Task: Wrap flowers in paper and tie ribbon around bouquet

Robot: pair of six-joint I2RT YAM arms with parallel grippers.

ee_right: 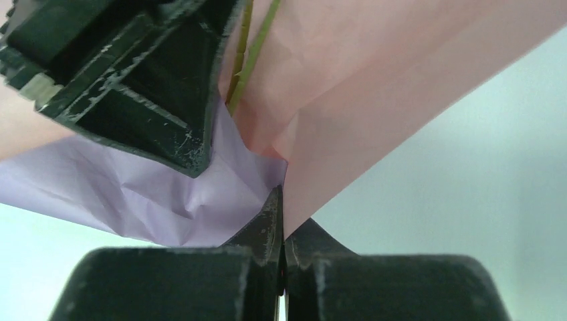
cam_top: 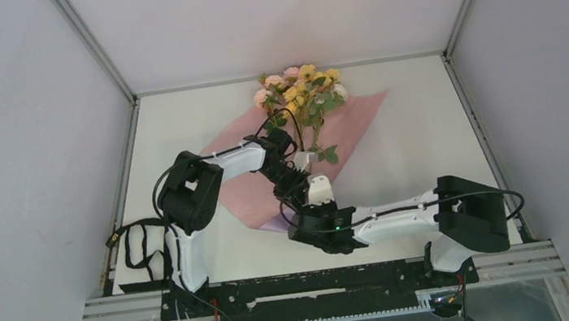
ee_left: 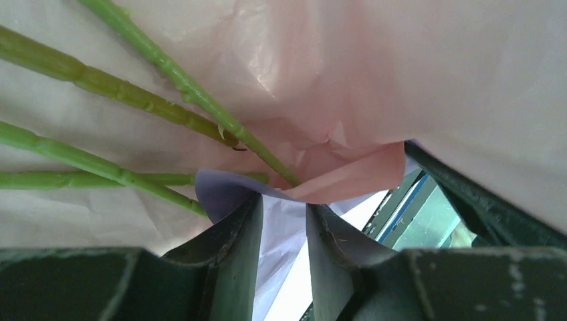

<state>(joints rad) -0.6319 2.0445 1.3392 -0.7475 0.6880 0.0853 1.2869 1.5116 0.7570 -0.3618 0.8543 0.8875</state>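
The flowers (cam_top: 301, 85) lie on the lilac-pink paper (cam_top: 239, 186) at mid-table, blooms toward the back. Their green stems (ee_left: 134, 93) run down to my left gripper (ee_left: 284, 204), whose jaws stand partway closed around bunched paper at the stem ends. My right gripper (ee_right: 283, 200) is shut on a folded edge of the paper (ee_right: 374, 100) just beside the left gripper (ee_right: 134, 80). From above, the two grippers (cam_top: 291, 188) (cam_top: 305, 204) meet at the paper's near corner. A black ribbon (cam_top: 135, 248) lies looped by the table's left edge.
White walls with metal posts (cam_top: 95, 44) close the table on three sides. The arm bases stand on a black rail (cam_top: 321, 283) at the near edge. Bare white table (cam_top: 417, 136) lies right of the paper.
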